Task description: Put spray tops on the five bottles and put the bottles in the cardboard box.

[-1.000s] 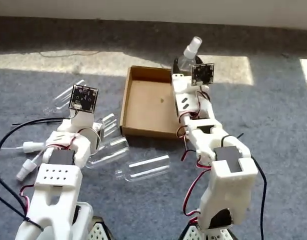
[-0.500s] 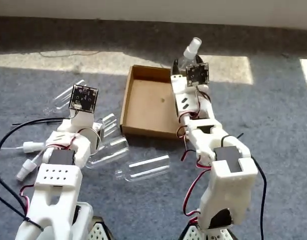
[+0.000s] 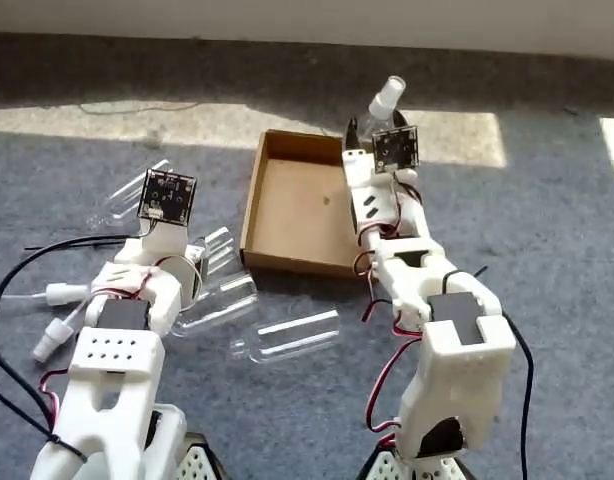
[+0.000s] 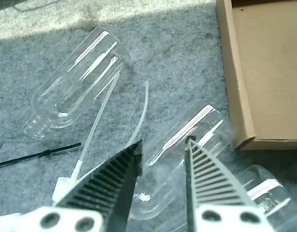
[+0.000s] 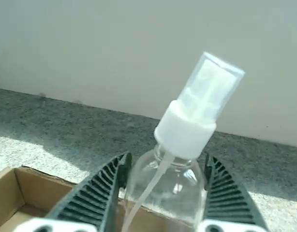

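Right wrist view, item one: right claw [image 5: 165, 162], jaws pinching the shoulder of a clear capped bottle [image 5: 158, 193], its white spray top [image 5: 197, 111] seated and tilted away from the camera. You will find this bottle raised over the far right corner of the cardboard box [image 3: 249, 200], not yet inside it.

Item two: left claw [image 4: 163, 143], jaws spread, hovering just above an uncapped bottle [image 4: 199, 123] that lies on the carpet beside the box's near corner. A second uncapped bottle [image 4: 76, 82] lies farther out, with a loose dip tube [image 4: 139, 113] between them.

Item three, high view: another bare bottle [image 3: 287, 337] lies between the two arms, and two loose spray tops [image 3: 55, 315] lie at the left arm's outer side.

Step in hand, by my reading: boxing the first finished bottle. Your next move is probably to lower it inside the box walls, let it go low, then lift clear.
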Robot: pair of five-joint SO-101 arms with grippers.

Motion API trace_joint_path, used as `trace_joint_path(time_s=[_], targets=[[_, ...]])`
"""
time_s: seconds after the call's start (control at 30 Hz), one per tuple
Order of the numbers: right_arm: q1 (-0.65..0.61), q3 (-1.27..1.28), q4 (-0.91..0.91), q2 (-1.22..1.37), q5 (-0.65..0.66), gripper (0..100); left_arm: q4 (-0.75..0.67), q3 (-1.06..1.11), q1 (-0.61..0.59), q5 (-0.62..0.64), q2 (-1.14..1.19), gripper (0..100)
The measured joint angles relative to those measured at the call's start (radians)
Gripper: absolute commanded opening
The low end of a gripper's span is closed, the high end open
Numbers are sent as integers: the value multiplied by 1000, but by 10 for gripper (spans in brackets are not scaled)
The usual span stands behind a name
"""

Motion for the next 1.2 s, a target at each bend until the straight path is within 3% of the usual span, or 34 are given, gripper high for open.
trace_joint_path(time_s=[0.23,0.67,1.2], targets=[[0,0,0,0,0,287,0,0,0,0,0,146],[0,0,2,0,0,287,0,0,0,0,0,146],[2,0,209,-44,0,287,0,0,0,0,0,146]])
